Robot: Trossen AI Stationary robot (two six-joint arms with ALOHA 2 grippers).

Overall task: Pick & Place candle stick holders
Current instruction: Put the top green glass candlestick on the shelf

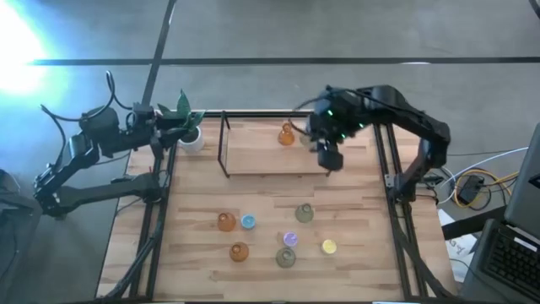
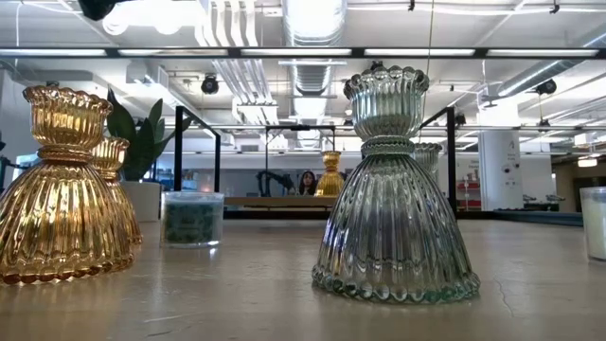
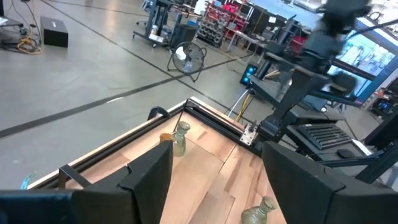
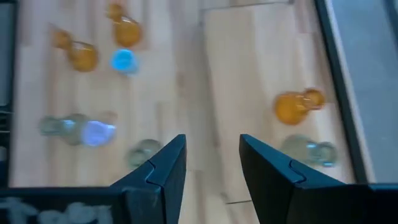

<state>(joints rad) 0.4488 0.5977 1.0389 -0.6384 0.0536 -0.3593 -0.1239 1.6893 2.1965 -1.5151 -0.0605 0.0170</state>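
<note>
Gleaming ribbed glass: amber holder (image 2: 59, 189), green holder (image 2: 393, 189).

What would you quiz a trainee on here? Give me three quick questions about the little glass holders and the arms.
1. True or false: the right gripper grips a holder.
2. How many holders stand on the back board?
3. Which round holder sits beside the front-left amber holder? A yellow, B blue, C purple.

Key:
1. False: it is open and empty; the left gripper waits by the plant.
2. Two: the back amber holder and a green holder.
3. B, the blue holder.
</note>
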